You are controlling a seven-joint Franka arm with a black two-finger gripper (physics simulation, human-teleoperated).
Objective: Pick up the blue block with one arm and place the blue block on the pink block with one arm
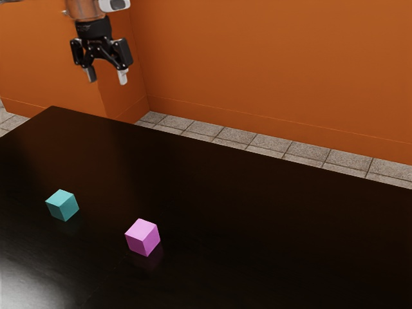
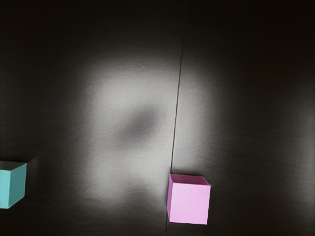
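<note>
The fingers (image 1: 121,76) hang high above the worktop (image 1: 270,219), at about ten o'clock in the exterior view, seen against the orange wall (image 1: 277,58). They are spread apart and grip nothing. They are black, with paler tips pointing down.

The blue block (image 1: 62,205) — closer to teal in this light — sits on the dark, glossy worktop between eight and nine o'clock in the exterior view, well below the fingers and apart from them. The pink block (image 1: 142,237) rests on the same surface at about seven o'clock in that view. Taken from the blue block, it lies toward four o'clock, near but not touching, with bare worktop between the two. Each block stands on one face, turned a little so that a vertical edge faces the camera. The blue block is not yet on the pink block.

Past the worktop's far edge a strip of grey tiled floor (image 1: 290,149) runs along the foot of the wall toward three o'clock.

In the wrist view the camera looks down on the worktop (image 2: 256,88). The pink block (image 2: 188,199) shows whole, while the blue block (image 2: 11,184) is cut by the picture's edge; they are well apart. A thin seam (image 2: 178,98) crosses the worktop and passes just beside the pink block, on its side toward the blue block. A pale patch of glare (image 2: 108,93) with a darker blot in it lies across the seam.
</note>
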